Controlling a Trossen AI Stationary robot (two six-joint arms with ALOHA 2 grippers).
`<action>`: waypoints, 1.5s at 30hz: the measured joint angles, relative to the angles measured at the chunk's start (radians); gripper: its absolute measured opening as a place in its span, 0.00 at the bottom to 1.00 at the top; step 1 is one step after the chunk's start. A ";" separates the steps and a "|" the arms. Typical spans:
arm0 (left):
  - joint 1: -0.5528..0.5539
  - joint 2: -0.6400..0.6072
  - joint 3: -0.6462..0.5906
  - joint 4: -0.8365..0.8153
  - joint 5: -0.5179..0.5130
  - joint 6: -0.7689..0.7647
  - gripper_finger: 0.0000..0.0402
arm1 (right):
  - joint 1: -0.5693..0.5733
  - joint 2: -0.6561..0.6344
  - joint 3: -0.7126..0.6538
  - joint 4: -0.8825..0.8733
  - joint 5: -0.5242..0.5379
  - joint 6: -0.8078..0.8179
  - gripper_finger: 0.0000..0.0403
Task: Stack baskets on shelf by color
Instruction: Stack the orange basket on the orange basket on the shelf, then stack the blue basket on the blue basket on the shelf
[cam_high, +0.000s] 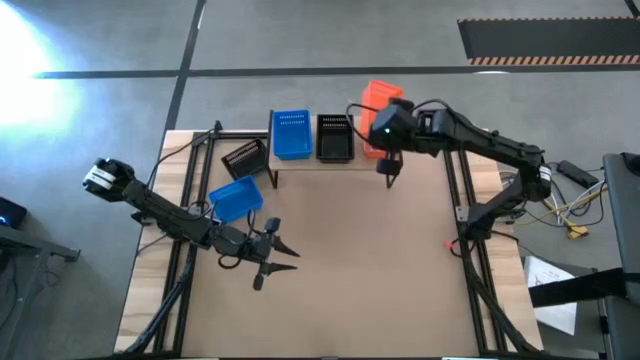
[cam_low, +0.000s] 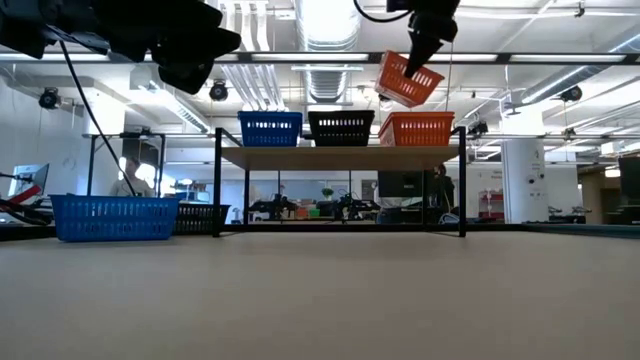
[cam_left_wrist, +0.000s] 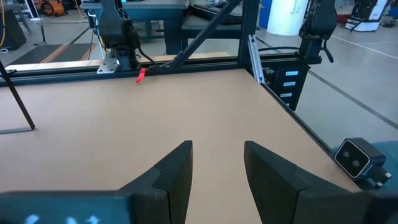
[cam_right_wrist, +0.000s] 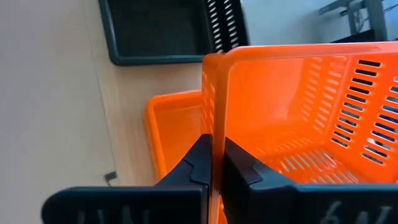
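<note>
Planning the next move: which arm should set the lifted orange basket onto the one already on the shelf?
Right. Its pincer is shut on the raised orange slotted plastic basket's wall, above the shelved orange basket. The left pincer is open over the table.

A red tag (cam_left_wrist: 140, 75) lies at the tabletop (cam_high: 350, 260) edge, across from the left pincer (cam_left_wrist: 217, 180), beside a black frame post (cam_left_wrist: 118, 37).
</note>
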 joint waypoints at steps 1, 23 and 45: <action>0.000 0.000 0.000 0.000 0.000 0.000 0.32 | 0.000 0.000 0.000 -0.008 -0.001 0.003 0.02; -0.002 0.000 0.000 0.001 0.000 -0.002 0.32 | 0.000 0.032 -0.076 -0.102 0.009 -0.021 0.09; -0.009 -0.002 0.000 -0.027 -0.005 0.001 0.32 | 0.065 -0.022 -0.098 -0.096 -0.116 0.322 0.33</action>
